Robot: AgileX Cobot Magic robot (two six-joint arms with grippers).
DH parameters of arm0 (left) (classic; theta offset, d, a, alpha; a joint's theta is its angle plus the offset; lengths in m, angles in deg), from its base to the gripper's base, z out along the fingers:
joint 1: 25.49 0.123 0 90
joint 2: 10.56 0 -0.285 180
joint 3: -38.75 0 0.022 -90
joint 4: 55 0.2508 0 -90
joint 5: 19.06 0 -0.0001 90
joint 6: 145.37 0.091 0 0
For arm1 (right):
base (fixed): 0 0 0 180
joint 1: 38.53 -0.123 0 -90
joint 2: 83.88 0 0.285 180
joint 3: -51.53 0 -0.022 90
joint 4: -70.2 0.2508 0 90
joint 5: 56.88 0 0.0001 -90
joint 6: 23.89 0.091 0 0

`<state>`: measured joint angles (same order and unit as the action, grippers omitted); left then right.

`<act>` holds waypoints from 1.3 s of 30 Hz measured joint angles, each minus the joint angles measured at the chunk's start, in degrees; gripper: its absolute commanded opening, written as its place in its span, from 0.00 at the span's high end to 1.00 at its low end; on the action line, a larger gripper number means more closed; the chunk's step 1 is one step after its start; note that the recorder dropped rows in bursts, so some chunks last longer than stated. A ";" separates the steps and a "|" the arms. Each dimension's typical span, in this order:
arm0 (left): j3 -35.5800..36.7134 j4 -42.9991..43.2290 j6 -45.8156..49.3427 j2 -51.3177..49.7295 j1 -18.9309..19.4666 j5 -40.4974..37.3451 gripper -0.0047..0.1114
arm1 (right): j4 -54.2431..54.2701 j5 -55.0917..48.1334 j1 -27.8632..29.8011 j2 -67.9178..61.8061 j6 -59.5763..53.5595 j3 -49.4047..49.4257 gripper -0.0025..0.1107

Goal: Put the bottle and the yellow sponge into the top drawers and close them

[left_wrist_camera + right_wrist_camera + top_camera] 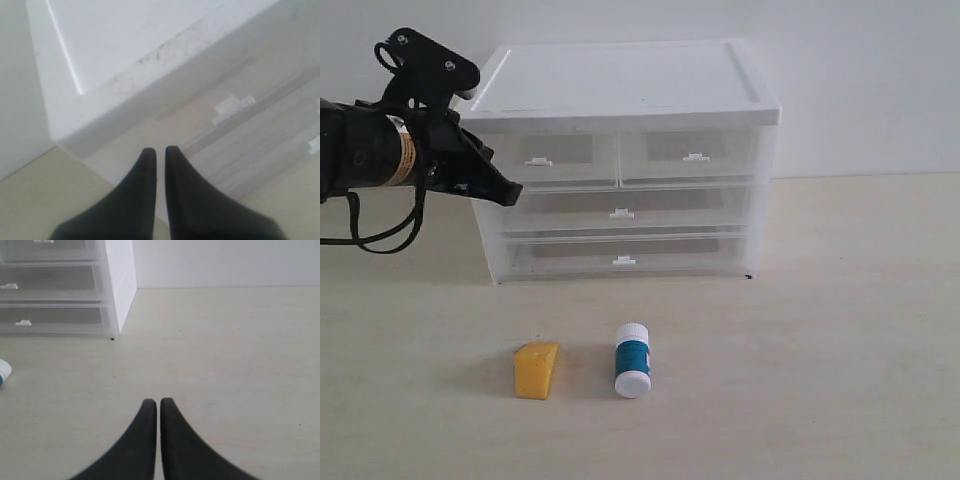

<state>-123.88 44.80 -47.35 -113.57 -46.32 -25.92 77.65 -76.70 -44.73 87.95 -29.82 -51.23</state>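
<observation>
The white bottle (633,359) with a teal label lies on the table in front of the cabinet; a sliver of the bottle (4,372) shows in the right wrist view. The yellow sponge (536,370) rests to its left. Both top drawers, left (552,156) and right (692,154), are closed under the white cabinet top (620,80). My left gripper (510,192) is shut and empty at the cabinet's left front corner, level with the left top drawer (231,106). In its wrist view the left gripper (160,150) points at that corner. My right gripper (158,401) is shut over bare table, out of the exterior view.
Two full-width drawers (620,212) sit closed below the top pair. The cabinet stands near a white back wall (860,70). Light wooden table (840,330) spreads to the right of the cabinet and around the two objects.
</observation>
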 measured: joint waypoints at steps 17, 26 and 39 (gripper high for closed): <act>-3.23 0.20 -3.28 -4.77 0.24 0.00 0.93 | 0.00 0.00 0.00 0.00 0.00 0.00 0.98; -3.91 0.20 -5.14 -5.31 0.24 1.62 0.93 | 0.03 1.39 0.00 0.00 -1.39 0.00 0.98; -3.91 0.20 -8.76 -5.31 0.24 1.62 0.93 | 12.31 21.26 0.00 0.04 11.11 0.00 0.98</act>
<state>-127.79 45.00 -56.10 -118.88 -46.08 -24.30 89.96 -55.44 -44.73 87.99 -18.71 -51.23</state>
